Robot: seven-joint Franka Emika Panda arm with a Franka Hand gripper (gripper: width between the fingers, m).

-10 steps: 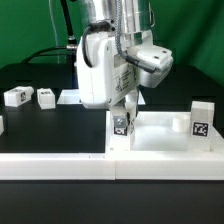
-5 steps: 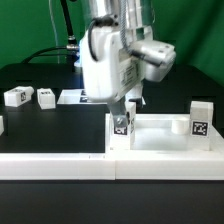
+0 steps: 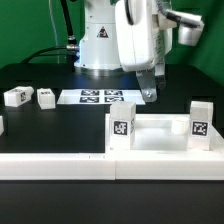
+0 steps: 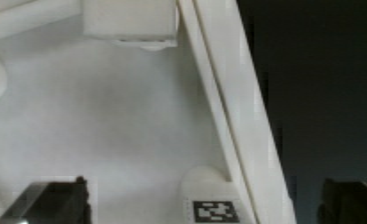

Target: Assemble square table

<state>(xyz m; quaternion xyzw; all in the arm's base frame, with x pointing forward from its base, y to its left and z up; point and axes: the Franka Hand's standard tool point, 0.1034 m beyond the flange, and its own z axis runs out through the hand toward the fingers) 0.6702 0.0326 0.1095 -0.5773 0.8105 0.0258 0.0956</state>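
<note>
We see the exterior view brightly and evenly lit from above. The white tray [image 3: 155, 128] and the arm [image 3: 135, 40] come close to washing out and lose surface detail, while the black bench [image 3: 50, 125] stays flat and dark. Shadows are short and soft. The picture is coarse, so fine print looks blocky. In the wrist view the rim [image 4: 224, 100] glares white, the tray floor greys into soft shadow, and the dark fingers [image 4: 52, 200] of the hand [image 4: 201, 202] are blurred and out of focus.
</note>
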